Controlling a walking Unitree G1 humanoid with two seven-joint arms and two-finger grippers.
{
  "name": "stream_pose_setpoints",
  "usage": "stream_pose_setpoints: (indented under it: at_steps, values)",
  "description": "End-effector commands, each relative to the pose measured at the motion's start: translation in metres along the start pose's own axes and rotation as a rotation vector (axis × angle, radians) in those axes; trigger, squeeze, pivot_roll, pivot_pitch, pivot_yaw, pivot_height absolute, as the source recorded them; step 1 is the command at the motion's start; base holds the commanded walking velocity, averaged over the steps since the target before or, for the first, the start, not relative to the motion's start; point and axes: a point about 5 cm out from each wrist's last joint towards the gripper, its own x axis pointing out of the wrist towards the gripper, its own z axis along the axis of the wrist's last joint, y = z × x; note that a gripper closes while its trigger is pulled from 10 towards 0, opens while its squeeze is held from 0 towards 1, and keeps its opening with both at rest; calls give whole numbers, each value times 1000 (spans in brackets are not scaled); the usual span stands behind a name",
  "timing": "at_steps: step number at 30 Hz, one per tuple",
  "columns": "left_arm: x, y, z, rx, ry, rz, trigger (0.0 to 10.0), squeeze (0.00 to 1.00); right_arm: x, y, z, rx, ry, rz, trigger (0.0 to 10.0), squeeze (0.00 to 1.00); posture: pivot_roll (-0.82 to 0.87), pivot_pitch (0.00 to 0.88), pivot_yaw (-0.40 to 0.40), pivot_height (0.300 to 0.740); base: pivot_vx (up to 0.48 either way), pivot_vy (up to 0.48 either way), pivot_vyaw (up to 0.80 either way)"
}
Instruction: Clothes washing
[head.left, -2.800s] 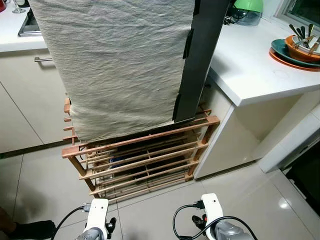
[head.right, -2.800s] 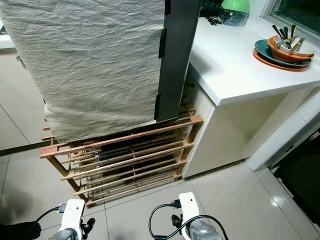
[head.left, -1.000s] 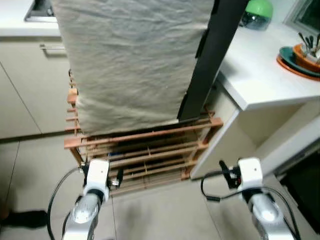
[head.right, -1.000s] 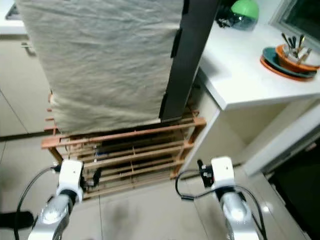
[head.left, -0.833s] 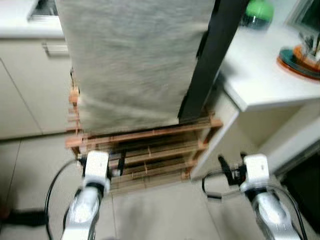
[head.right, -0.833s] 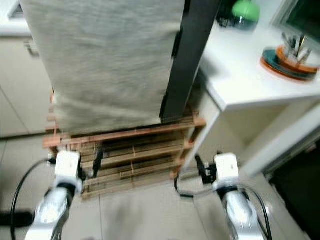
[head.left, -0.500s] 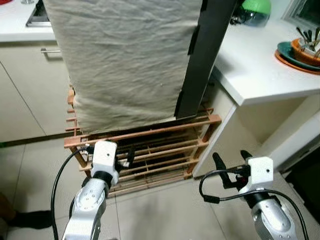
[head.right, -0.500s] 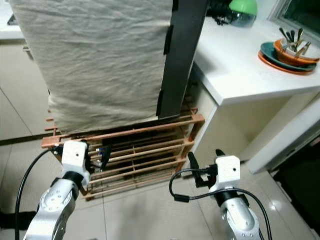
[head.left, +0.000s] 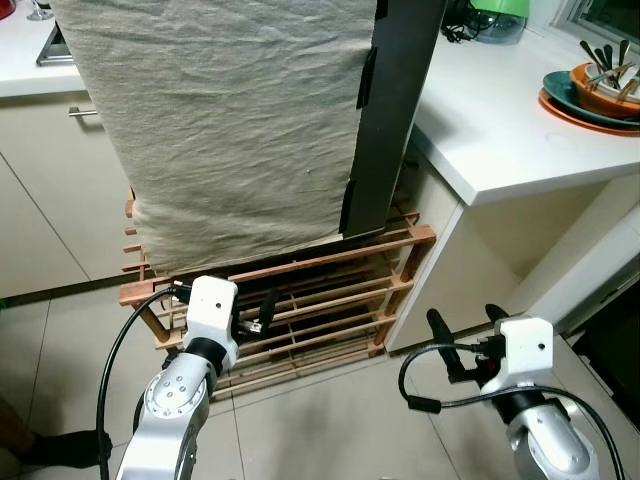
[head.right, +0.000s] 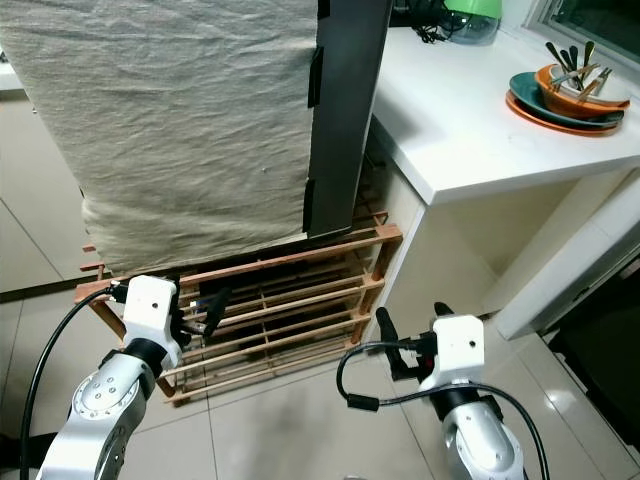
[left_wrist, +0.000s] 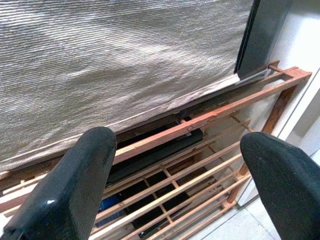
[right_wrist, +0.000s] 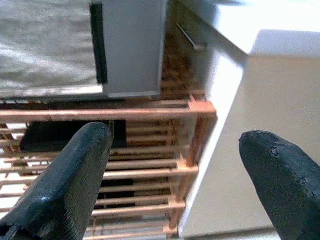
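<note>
A large beige cloth (head.left: 230, 120) hangs over a tall thing that stands on a low wooden slatted rack (head.left: 300, 265). A dark grey upright panel (head.left: 395, 110) borders the cloth on its right. My left gripper (head.left: 255, 315) is held out low before the rack's left half, open, with nothing between its fingers (left_wrist: 75, 185). My right gripper (head.left: 465, 325) is open and empty too, near the rack's right corner post (right_wrist: 197, 130) and the white cabinet side (right_wrist: 235, 150). Dark flat things lie on the rack's inner shelves (left_wrist: 150, 155).
A white counter (head.left: 500, 130) stands to the right, bearing stacked bowls with utensils (head.left: 595, 90) and a green-topped appliance (head.left: 495, 15). Beige cabinets with a handle (head.left: 85, 112) stand at the left. A dark shoe (head.left: 60, 448) rests on the tiled floor (head.left: 320, 420).
Both arms have come up from the bottom edge and reached forward toward the rack. The camera has shaken and shifted; cloth and rack stay put.
</note>
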Motion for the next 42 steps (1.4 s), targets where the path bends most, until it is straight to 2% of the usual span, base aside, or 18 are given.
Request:
stream_pose_setpoints:
  at_steps: [1,5,9,10,11,13,14,15,16,19,21,23,25,30,33,36,39,42]
  values:
    - [-1,0,4,8,-10,0,10000,1000,3,-1,1,-13,4,17,10000,1000,-56,0,-55,740,0,0,0]
    - [-2,1,4,13,-7,15,10000,1000,6,-2,4,-26,-2,24,10000,1000,-44,0,-68,740,0,0,0]
    - [-5,6,4,22,6,90,10000,1000,17,-7,10,-104,-11,13,10000,1000,-17,0,-99,740,0,0,0]
    - [-7,8,3,2,14,109,10000,1000,20,-7,14,-125,-36,15,10000,1000,-7,0,-108,740,0,0,0]
    - [-8,11,4,-49,12,136,10000,271,25,-6,21,-141,-67,21,10000,1000,-4,0,-112,740,0,0,0]
    - [-9,12,6,-71,6,145,10000,271,27,-6,23,-139,-74,26,10000,1000,-4,0,-113,740,0,0,0]
    - [-8,13,9,-65,-11,139,10000,0,29,-5,24,-123,-79,35,10000,271,-3,0,-112,740,0,0,0]
    - [-8,13,11,-58,-23,134,10000,0,30,-5,25,-113,-83,41,10000,271,-3,0,-112,740,0,0,0]
    - [-7,14,12,-38,-30,135,10000,0,32,-4,25,-107,-97,42,10000,0,-2,0,-106,740,0,0,0]
    - [-8,14,13,-21,-32,178,10000,0,32,3,16,-81,-51,53,10000,0,-9,0,-94,740,0,0,0]
    - [-7,9,14,-19,-16,162,10000,0,32,6,13,-45,-27,23,10000,0,-11,0,-91,740,0,0,0]
    - [-6,3,15,-98,-12,112,10000,0,32,5,9,-39,-1,-5,10000,0,-12,0,-87,740,0,0,0]
    - [-5,2,15,-106,-13,106,10000,0,32,4,7,-40,12,-21,10000,0,-12,0,-87,740,0,0,0]
    - [1,2,23,-106,-34,115,10000,0,31,1,5,-52,11,-66,10000,0,-22,0,-68,740,0,0,0]
    - [3,1,24,-77,-26,93,10000,0,30,0,5,-43,14,-79,10000,0,-26,0,-63,740,0,0,0]
    - [4,-3,23,-206,-21,51,10000,0,30,0,6,-42,15,-88,10000,0,-26,0,-63,740,0,0,0]
    - [5,2,22,-182,15,110,10000,0,31,1,10,-36,10,-99,10000,0,-41,0,-51,740,0,0,0]
    - [9,4,27,-157,-3,116,10000,0,33,3,16,-29,2,-96,10000,0,-48,0,-45,740,0,0,0]
